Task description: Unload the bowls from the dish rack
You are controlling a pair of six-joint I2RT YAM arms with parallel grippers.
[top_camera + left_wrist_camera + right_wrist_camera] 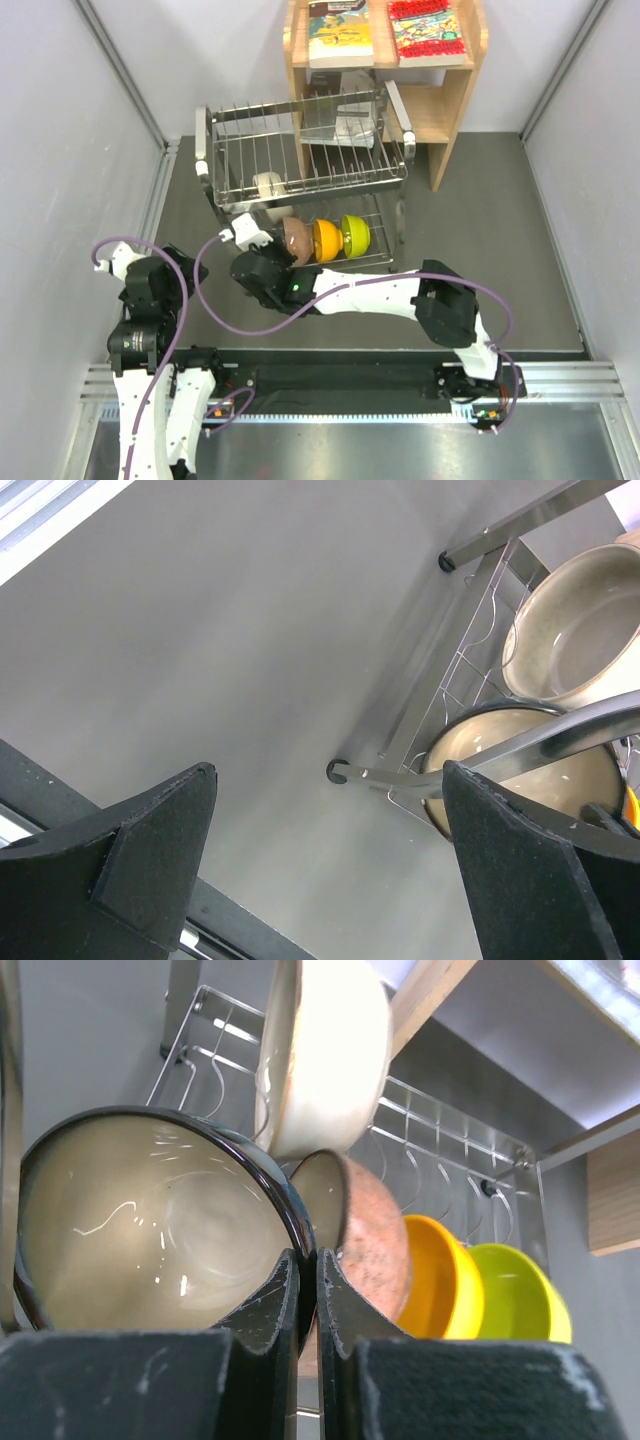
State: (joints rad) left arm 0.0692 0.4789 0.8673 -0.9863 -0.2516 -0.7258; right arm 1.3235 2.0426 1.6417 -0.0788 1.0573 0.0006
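Clamping dark-rimmed bowl [140, 1220]: right pincer [308, 1290]; left pincer [328, 772] apart; five bowls [375, 1230], one rack [310, 185].

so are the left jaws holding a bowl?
No: the left jaws stand wide apart above the table, beside the dish rack, gripping nothing.

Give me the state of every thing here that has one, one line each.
left hand, open, empty
right hand, shut on the teal-blue bowl's rim
teal-blue bowl, on edge in the lower tier, gripped
cream-white bowl, on edge in the lower tier
pinkish-brown bowl, on edge, lower tier
orange bowl, on edge, lower tier
yellow-green bowl, on edge, lower tier
dish rack, upright, holding all five bowls
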